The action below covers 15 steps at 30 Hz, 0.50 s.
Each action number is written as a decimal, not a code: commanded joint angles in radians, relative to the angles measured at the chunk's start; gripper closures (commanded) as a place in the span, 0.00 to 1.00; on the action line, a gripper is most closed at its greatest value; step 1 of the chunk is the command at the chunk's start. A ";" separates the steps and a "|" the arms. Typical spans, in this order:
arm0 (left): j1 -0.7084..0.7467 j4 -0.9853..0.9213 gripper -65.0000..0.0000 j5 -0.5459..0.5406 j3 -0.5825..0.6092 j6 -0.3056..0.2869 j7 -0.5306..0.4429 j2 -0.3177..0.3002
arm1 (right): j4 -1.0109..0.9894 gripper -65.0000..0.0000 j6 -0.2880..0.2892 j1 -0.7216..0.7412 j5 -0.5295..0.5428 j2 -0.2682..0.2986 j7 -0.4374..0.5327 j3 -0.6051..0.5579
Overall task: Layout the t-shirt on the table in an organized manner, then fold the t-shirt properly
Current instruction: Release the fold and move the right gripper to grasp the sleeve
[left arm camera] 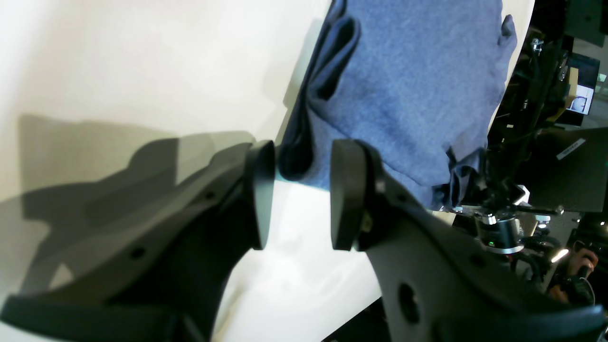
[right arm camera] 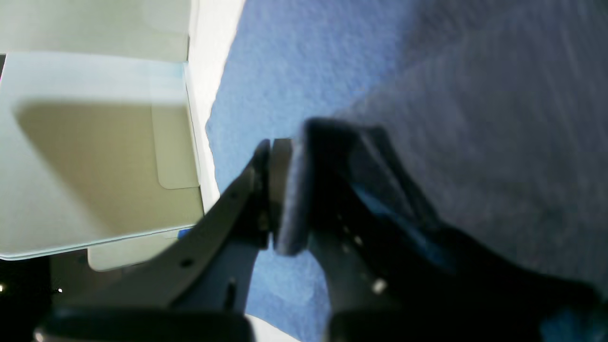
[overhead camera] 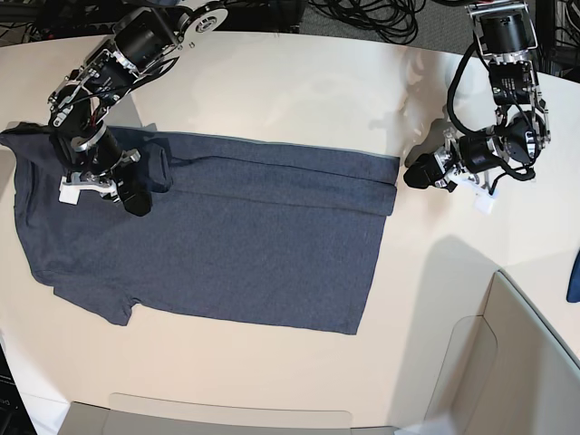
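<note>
The dark navy-grey t-shirt (overhead camera: 227,236) lies spread flat on the off-white table (overhead camera: 272,82), its far edge turned over in a long fold. My right gripper (overhead camera: 138,198) hovers over the shirt near its sleeve end. In the right wrist view it (right arm camera: 281,194) is shut, with a layer of the shirt (right arm camera: 475,118) pinched between the pads. My left gripper (overhead camera: 417,174) hovers beside the hem end of the fold. In the left wrist view it (left arm camera: 301,194) is open, and the folded corner of the shirt (left arm camera: 403,80) reaches just to the fingertips without being gripped.
Grey-beige box walls (overhead camera: 512,362) stand at the table's near right, and more of them (overhead camera: 227,419) run along the near edge. A small brighter blue cloth scrap (overhead camera: 573,272) shows at the right border. Cables (overhead camera: 381,18) lie beyond the far edge.
</note>
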 commanded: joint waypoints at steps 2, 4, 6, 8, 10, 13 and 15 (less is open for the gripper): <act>-0.012 0.013 0.72 -0.020 -0.002 -0.004 0.003 -0.016 | 0.014 1.00 0.006 0.027 0.029 0.010 0.013 -0.004; 0.002 0.013 0.72 -0.020 -0.002 -0.004 0.003 -0.016 | 0.017 0.89 0.006 0.041 0.027 0.011 0.010 -0.005; 0.005 0.013 0.72 -0.020 -0.002 -0.004 0.003 -0.016 | 0.021 0.73 0.006 0.046 0.027 0.011 0.006 -0.005; 0.005 0.013 0.72 -0.020 -0.002 -0.004 0.003 -0.016 | 0.022 0.55 0.006 0.047 0.030 0.011 0.006 -0.019; 0.007 0.013 0.72 -0.020 -0.002 -0.004 0.003 -0.016 | 0.022 0.41 0.006 0.046 0.032 0.016 0.006 -0.051; 0.007 0.013 0.72 -0.020 -0.002 -0.004 0.003 -0.016 | 0.024 0.24 0.006 0.038 0.035 0.025 0.005 -0.104; 0.007 0.013 0.72 -0.020 -0.002 -0.004 0.003 -0.016 | 0.034 0.17 0.006 0.026 0.037 0.027 0.005 -0.127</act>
